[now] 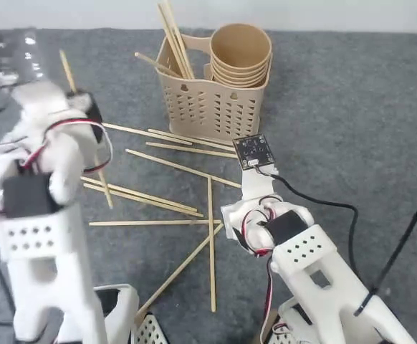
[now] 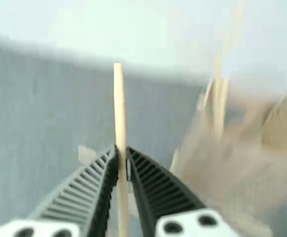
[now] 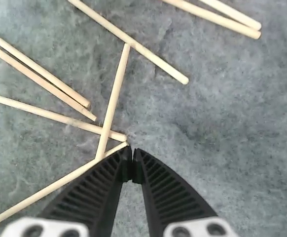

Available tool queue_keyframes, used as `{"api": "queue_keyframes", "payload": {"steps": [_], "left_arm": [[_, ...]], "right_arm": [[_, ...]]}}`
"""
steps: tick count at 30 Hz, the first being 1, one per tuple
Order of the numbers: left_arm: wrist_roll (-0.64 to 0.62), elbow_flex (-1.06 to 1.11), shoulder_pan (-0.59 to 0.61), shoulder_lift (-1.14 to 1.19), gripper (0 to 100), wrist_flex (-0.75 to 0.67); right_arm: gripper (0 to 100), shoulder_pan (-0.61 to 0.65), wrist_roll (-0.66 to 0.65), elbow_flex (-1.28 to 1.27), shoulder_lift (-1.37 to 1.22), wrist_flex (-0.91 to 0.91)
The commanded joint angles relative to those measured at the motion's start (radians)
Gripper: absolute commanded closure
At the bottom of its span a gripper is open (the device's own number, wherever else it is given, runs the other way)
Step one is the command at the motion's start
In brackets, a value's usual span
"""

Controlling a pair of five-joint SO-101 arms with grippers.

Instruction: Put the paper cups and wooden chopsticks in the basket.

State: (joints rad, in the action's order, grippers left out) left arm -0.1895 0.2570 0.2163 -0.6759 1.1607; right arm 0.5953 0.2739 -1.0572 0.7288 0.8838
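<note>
Now my left fingers [image 2: 110, 167] pinch a wooden chopstick [image 2: 118, 108], next to tip into the basket [image 1: 194, 107] at upper centre; right fingers [image 3: 125, 161] closed, empty

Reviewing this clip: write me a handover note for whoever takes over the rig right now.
Left gripper: shut on a chopstick, held up near the basket.
Right gripper: shut, empty, low over the loose chopsticks on the mat.
Done: paper cups stacked in the basket, several chopsticks standing in it.
Left: drop the held one in, then collect the loose ones.
</note>
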Motion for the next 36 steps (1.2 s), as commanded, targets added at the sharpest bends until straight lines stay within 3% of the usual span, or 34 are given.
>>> {"api": "queue_keyframes", "payload": {"steps": [1,8,14,21,29,32,36], "left_arm": [[-0.014,-0.059,-0.041,-0.055,99,-0.319],[-0.014,0.067,-0.247,-0.054,99,-0.99],[-0.009,0.077,-0.336,0.123,99,-1.254],[-0.008,-0.136,-0.338,0.45,99,-1.267],[0.0,-0.165,-0.33,0.654,98,-1.267],[0.072,-0.154,-0.33,0.66,89,-1.223],[0.089,-0.156,-0.331,0.612,67,-1.025]], "right_arm": [[99.0,0.005,0.028,0.0,0.013,-0.044],[99.0,0.004,0.026,0.021,-0.148,-0.114],[99.0,0.001,0.026,0.061,-0.228,-0.114],[99.0,-0.001,0.026,0.061,-0.228,-0.116],[99.0,-0.001,0.025,0.061,-0.228,-0.114],[99.0,-0.001,0.025,0.061,-0.226,-0.114],[99.0,-0.001,0.025,0.061,-0.226,-0.113]]}}
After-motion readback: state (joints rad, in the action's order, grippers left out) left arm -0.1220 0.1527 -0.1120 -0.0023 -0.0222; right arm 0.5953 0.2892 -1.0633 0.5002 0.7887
